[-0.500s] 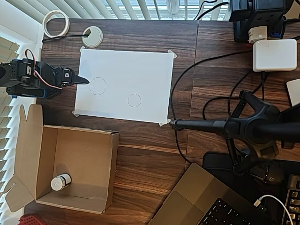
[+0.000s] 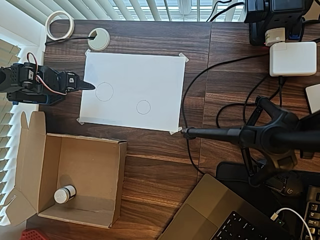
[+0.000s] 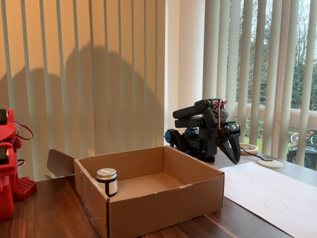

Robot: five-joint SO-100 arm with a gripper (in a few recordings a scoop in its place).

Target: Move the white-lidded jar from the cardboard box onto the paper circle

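Nothing moved; jar (image 2: 65, 194) in box (image 2: 120, 185), gripper beside paper circle (image 2: 143, 107).

Open cardboard box (image 3: 148, 198) near centre, white-lidded jar (image 3: 107, 181) upright in its left corner, black arm folded behind, gripper (image 3: 234, 151) pointing down, fingers together, white sheet (image 3: 272, 196) at right
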